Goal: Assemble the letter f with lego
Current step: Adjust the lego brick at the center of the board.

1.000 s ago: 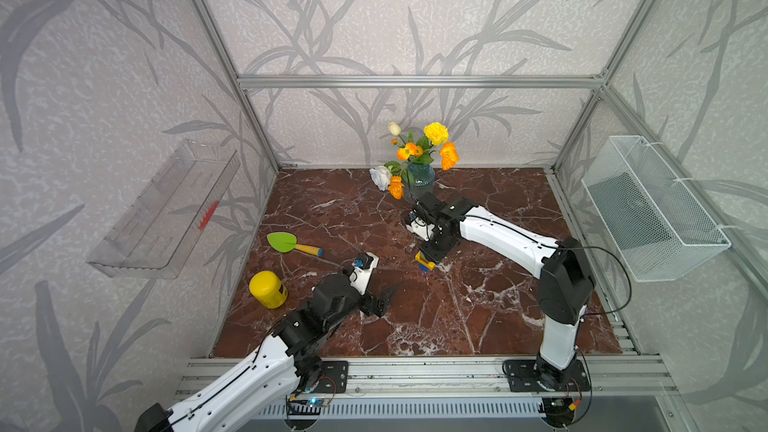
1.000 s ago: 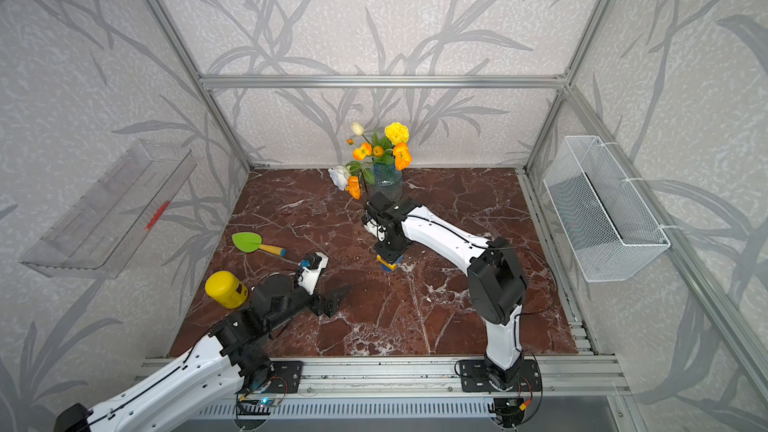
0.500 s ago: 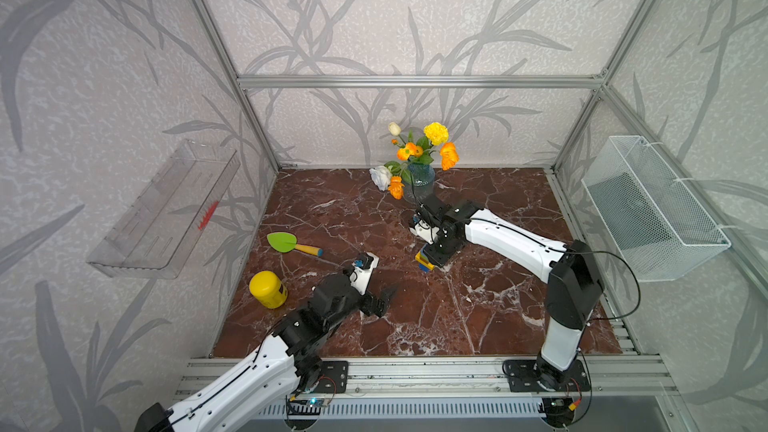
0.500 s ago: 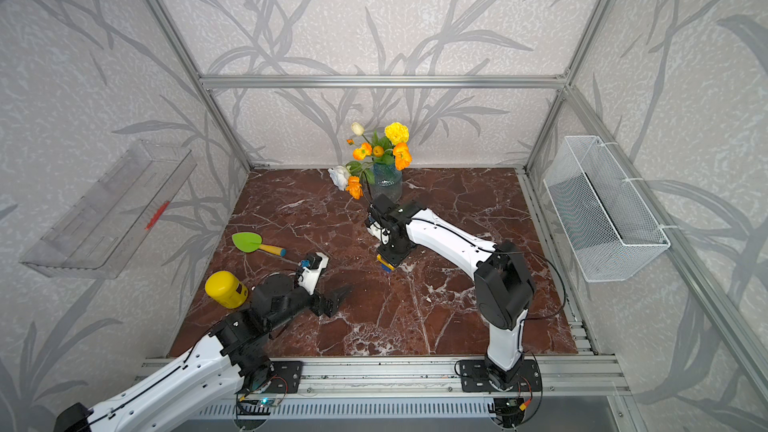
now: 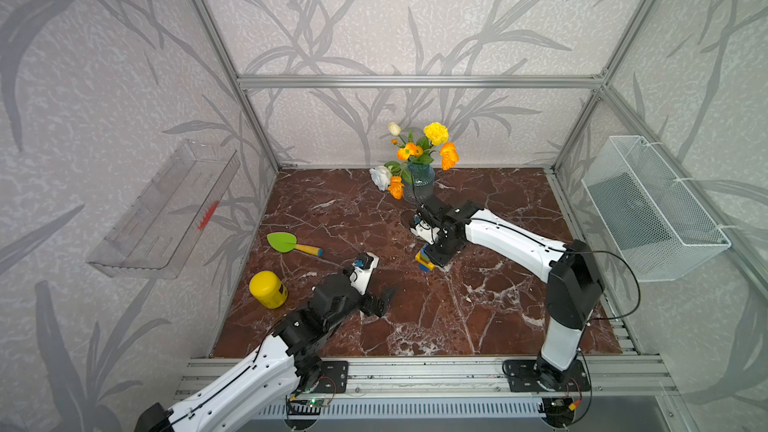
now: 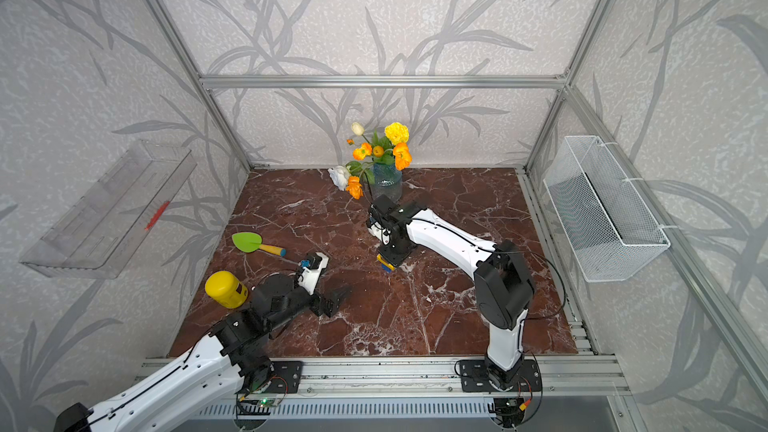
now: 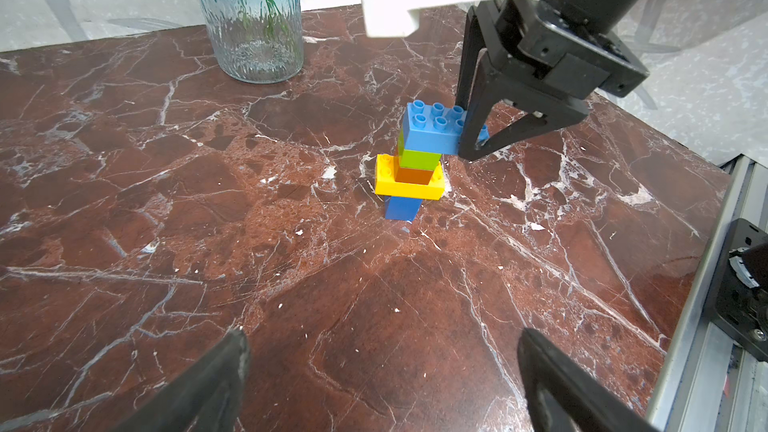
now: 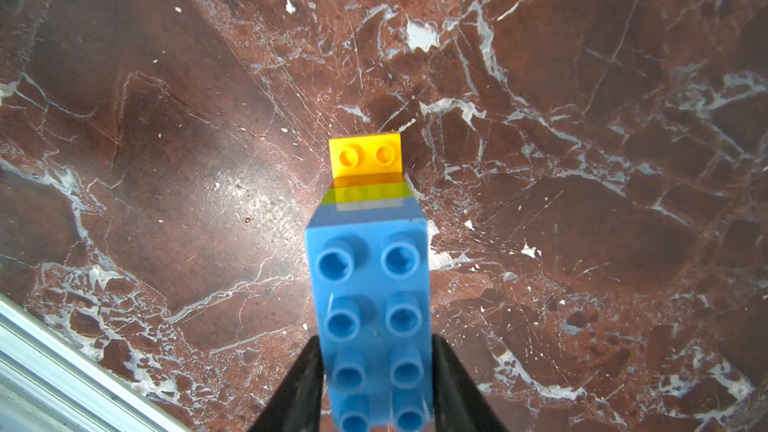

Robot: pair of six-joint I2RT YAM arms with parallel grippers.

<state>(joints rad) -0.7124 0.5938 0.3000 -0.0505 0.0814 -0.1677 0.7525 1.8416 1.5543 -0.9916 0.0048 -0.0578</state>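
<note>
the letter f [image 7: 415, 160] stands upright on the red-brown veined marble tabletop [image 7: 291, 284], directly under the right gripper [image 8: 376, 342]; from the bottom it is a short blue plastic foot brick [image 7: 402, 207], a long yellow studded plastic brick [image 7: 409, 189] sticking out to one side, a small orange plastic brick [image 7: 415, 174], a small lime green plastic brick [image 7: 417, 157] and a long blue studded plastic brick [image 7: 432, 130] as the top bar; the right gripper's two black fingers [image 8: 307, 371] lie against both long sides of that top bar at its overhanging end, partly closed and holding it; all five pieces look joined, so the build seems nearly done; what is likely left is a firm press to seat the top bar, then letting go and backing off; whether it is fully seated i cannot tell; the left gripper [image 7: 382, 338] is low, wide open and empty, with the letter well ahead of it and a ribbed blue glass vase [image 7: 249, 22] further beyond; a yellow plastic jar [image 5: 268, 289] and a green toy shovel [image 5: 286, 241] sit off beside the left arm.
</note>
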